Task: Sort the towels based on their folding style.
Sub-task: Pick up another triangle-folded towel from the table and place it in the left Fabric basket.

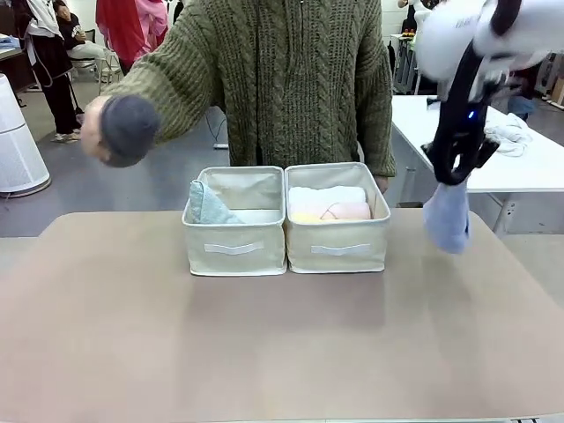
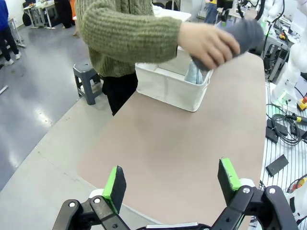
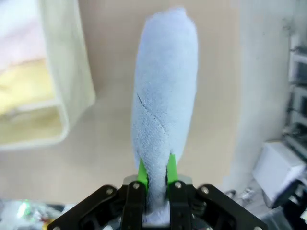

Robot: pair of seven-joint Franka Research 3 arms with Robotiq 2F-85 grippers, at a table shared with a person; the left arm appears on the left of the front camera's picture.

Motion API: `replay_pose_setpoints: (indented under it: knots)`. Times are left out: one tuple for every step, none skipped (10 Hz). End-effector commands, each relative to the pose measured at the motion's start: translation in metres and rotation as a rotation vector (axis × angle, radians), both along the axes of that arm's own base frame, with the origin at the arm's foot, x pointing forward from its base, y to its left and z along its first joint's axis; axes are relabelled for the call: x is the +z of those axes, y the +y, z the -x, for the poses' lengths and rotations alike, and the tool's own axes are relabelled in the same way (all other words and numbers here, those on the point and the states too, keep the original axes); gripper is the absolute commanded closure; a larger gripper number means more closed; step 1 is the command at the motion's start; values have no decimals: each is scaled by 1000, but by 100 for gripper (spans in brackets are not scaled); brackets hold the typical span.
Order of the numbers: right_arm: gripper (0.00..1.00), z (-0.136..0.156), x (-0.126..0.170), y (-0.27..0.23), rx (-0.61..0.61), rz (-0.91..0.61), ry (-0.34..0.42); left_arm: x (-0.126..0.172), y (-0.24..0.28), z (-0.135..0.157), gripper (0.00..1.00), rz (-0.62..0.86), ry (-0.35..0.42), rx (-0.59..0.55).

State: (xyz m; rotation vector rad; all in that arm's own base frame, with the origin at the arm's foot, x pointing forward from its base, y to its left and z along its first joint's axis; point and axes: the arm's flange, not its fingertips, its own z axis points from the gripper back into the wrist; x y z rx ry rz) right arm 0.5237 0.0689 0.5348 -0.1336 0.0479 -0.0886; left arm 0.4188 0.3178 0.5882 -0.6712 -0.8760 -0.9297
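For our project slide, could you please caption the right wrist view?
Blue cone towel pinched in the right arm's shut jaws, above the table beside a fabric bin.

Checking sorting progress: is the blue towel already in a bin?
No, the blue towel hangs from the shut right gripper, outside the right bin.

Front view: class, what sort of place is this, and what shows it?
Probably a robotics lab: a white robot arm works at the table, another white work table stands behind, and cables lie alongside.
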Motion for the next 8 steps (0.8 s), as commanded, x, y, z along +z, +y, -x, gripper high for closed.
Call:
replay_pose_setpoints:
  knots:
    - [92, 31, 66, 6, 40, -18, -21, 0, 0, 2, 0, -1, -7, -1]
    - [92, 46, 84, 9, 68, -24, -25, 0, 0, 2, 0, -1, -7, -1]
    - [92, 58, 100, 11, 121, -61, -11, 0, 0, 2, 0, -1, -7, -1]
    - [92, 64, 112, 12, 175, -119, 2, 0, 0, 2, 0, -1, -7, -1]
    - [92, 66, 115, 18, 218, -150, 27, 0, 0, 2, 0, -1, -7, -1]
    - [92, 76, 113, 38, 317, -154, 55, 0, 0, 2, 0, -1, -7, -1]
    - [92, 84, 111, 50, 361, -145, 68, 0, 0, 2, 0, -1, -7, -1]
    - [92, 92, 107, 67, 413, -139, 70, 0, 0, 2, 0, -1, -7, -1]
